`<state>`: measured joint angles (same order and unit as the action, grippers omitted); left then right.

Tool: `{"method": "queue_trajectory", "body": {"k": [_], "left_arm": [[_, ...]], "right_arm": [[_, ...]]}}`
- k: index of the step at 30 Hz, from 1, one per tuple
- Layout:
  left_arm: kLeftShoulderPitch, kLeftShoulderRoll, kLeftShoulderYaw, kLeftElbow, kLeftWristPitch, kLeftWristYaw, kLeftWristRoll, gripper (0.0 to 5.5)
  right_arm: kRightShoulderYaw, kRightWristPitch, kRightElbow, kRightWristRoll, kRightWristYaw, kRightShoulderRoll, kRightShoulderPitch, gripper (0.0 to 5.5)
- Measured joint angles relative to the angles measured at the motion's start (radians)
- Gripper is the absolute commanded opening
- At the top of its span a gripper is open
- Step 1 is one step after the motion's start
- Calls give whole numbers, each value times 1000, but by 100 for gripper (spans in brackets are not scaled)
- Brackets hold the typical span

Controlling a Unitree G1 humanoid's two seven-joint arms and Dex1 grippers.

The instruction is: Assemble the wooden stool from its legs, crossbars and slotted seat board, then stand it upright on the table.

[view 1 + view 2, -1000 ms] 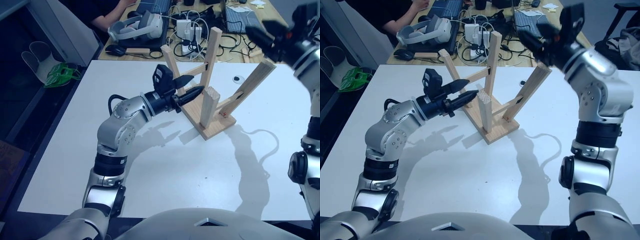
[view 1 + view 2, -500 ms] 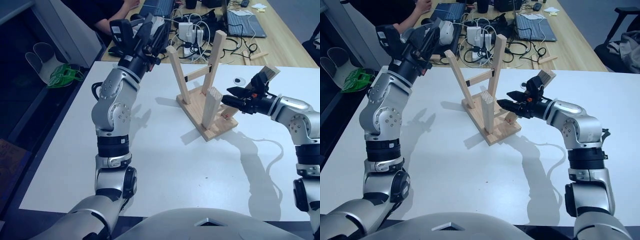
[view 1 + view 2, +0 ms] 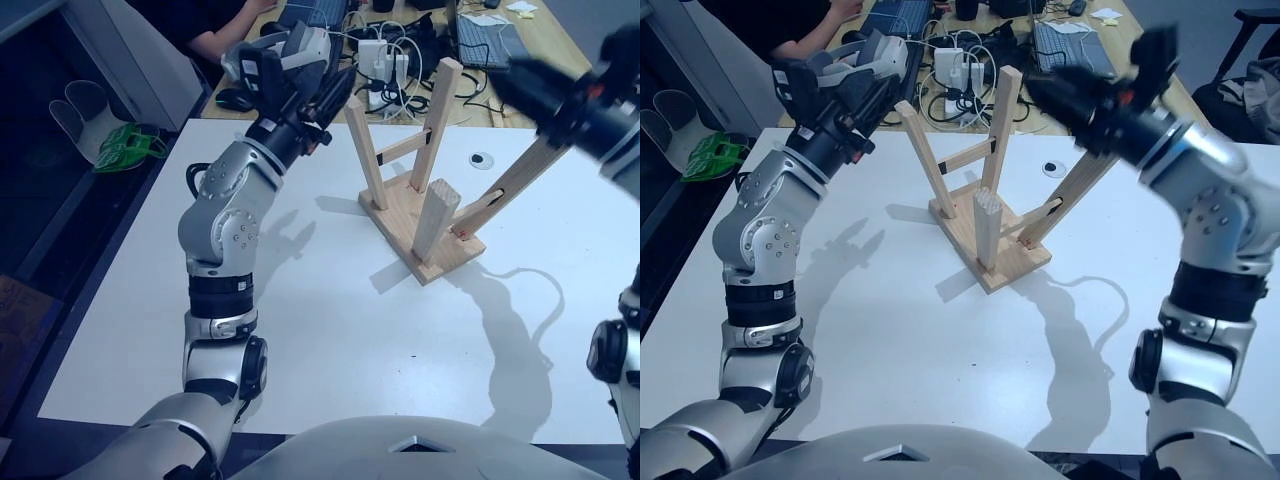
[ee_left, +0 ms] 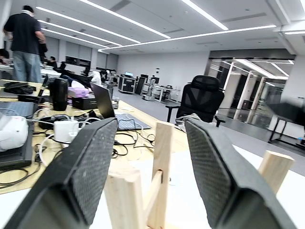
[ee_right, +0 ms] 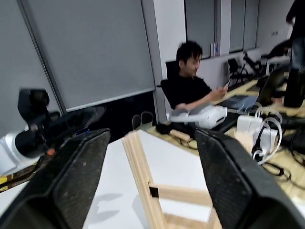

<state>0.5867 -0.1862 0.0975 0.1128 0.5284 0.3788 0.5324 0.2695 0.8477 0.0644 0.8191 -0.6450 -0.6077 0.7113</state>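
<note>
The wooden stool lies upside down on the white table, its seat board flat and its legs pointing up. Two upright legs are joined by a crossbar. A short leg stands in front and a slanted leg leans to the right. My left gripper is open, held high beside the top of the far-left leg; in its wrist view leg tops show between the fingers. My right gripper is open above the legs, with a leg and a crossbar below it.
A small round disc lies on the table behind the stool. Beyond the table's far edge is a wooden desk with laptops, cables, a power strip and a white headset. A green item sits off the table's left.
My right arm has risen from beside the seat board to above the leg tops. My left gripper stays raised near the far-left leg, shifted a little. The stool has shifted slightly to the right.
</note>
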Motion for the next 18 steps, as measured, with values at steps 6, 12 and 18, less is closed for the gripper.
{"method": "queue_trajectory", "body": {"k": [6,12,18], "left_arm": [[-4,-3,13,3,3,-21,-1,262],[0,1,27,-6,9,-33,11,262],[-13,15,50,-30,10,-53,20,262]], "right_arm": [[-223,-151,-121,-170,-75,48,-320,327],[-248,-435,-405,-262,-107,93,-250,327],[-177,-365,-323,-266,-56,90,-254,327]]}}
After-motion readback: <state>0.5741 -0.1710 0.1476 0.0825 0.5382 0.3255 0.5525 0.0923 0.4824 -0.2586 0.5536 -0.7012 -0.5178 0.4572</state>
